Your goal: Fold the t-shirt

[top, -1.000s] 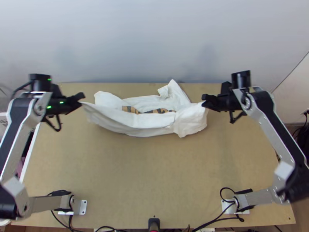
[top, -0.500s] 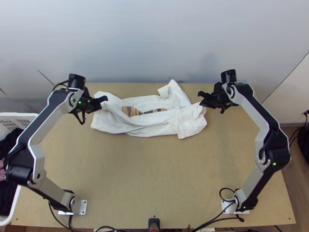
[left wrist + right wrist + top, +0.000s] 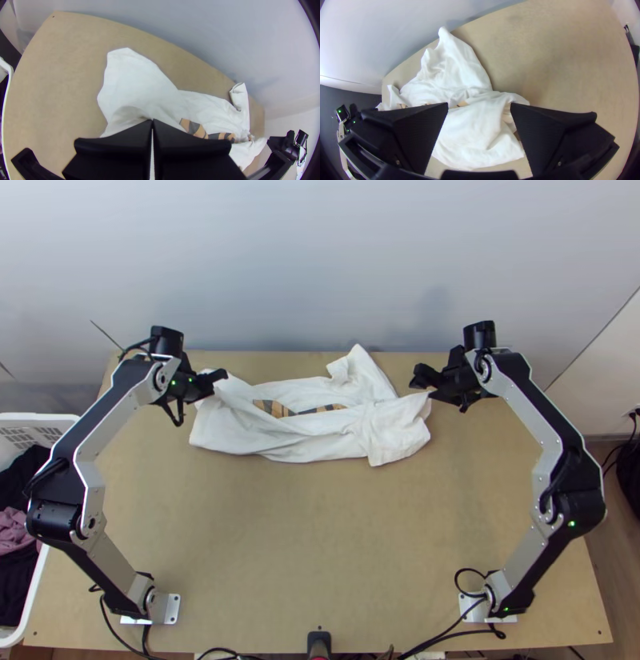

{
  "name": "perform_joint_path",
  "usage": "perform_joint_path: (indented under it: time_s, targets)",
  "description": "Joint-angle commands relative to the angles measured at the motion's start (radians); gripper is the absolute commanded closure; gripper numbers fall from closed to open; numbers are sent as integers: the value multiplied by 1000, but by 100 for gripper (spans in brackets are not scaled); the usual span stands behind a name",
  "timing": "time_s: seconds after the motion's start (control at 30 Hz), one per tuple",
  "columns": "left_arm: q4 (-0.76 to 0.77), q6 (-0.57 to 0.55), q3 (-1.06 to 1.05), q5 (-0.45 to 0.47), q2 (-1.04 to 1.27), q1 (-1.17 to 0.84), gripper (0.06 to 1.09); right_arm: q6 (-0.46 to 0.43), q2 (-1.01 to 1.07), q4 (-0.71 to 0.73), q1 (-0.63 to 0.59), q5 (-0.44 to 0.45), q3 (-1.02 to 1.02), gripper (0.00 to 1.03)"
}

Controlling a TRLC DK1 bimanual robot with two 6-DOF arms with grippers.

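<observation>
Presently find white t-shirt on far part of wooden table, long and wrinkled from side to side, near layer turned partly over toward far edge. See tan-and-dark print exposed in middle; one narrow corner pointing out to table's far edge, just short of pale wall.

At shirt's left end, log left gripper: fingers pressed together, pinching raised fold of cloth. At right end, log right gripper: fingers spread wide, t-shirt below and between them, nothing clasped. Cannot tell whether fingertips touch cloth.

For open room, record broad strip of tabletop between shirt and left base plate and right base plate, plus narrower margins beyond both shirt ends.

Off table's left edge, record white laundry basket with slotted wall, holding black cloth and, amid it, dusty-pink cloth, bunched. Cannot tell depth of load.
</observation>
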Motion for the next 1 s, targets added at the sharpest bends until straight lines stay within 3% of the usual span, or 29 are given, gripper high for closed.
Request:
perform_joint_path:
  time_s: [0.0, 0.1, 0.43, 0.97]
  targets:
    - [-29, 12, 60, 0, -12, 7, 105, -14, -122, 10, 37, 5, -75, 9]
    - [-38, 17, 60, 0, -36, 14, 105, 2, -185, 7, 57, 5, -157, 5]
    - [-82, 9, 39, 2, -133, 22, 105, -4, -332, 7, 111, 7, -376, 5]
    - [-86, 3, -43, 0, -226, 22, 105, -76, -279, 147, 56, 87, -543, 5]
